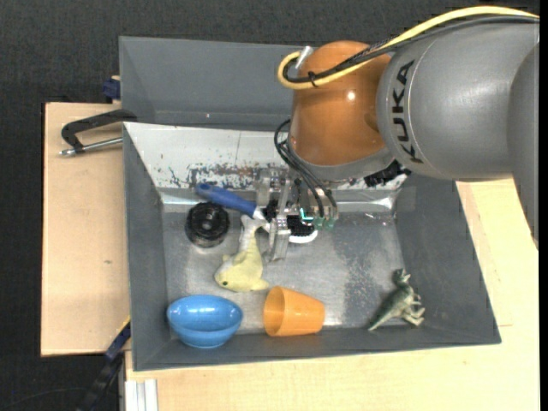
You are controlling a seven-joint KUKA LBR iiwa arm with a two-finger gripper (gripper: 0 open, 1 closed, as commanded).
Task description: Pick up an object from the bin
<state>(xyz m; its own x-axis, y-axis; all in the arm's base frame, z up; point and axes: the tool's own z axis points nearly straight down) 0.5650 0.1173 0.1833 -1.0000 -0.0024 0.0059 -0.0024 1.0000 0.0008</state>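
While the grey arm (pixel 462 84) reaches in over the right edge of the bin (pixel 141 247), its orange wrist cover (pixel 338 101) hangs above the back wall, and a yellow cable (pixel 445 22) loops over the top of the cover. Below the cover, the claw (pixel 282 229) is low over the bin floor, somewhat left of the middle and nearer the back wall than the front. Too much dark hardware and wiring crowds it to tell whether it is spread or pressed together, and nothing can be made out pinched in it. The thing closest to it is a pale yellow soft toy (pixel 242 274) lying flat on the floor toward the front left. The toy's narrow upper end rises to just beside the claw's tip, but contact between them cannot be made out. A blue-handled tool (pixel 224 199) lies slantwise against the back wall just left of the claw, and a black round object (pixel 207 223) sits below it, nearer the left wall. Along the front edge, a blue bowl (pixel 204 318) rests in the front left corner. An orange cup (pixel 293 312) lies on its side just beside the bowl and near the yellow toy. A small green dinosaur (pixel 396 302) stands well apart from the rest, toward the front right corner.
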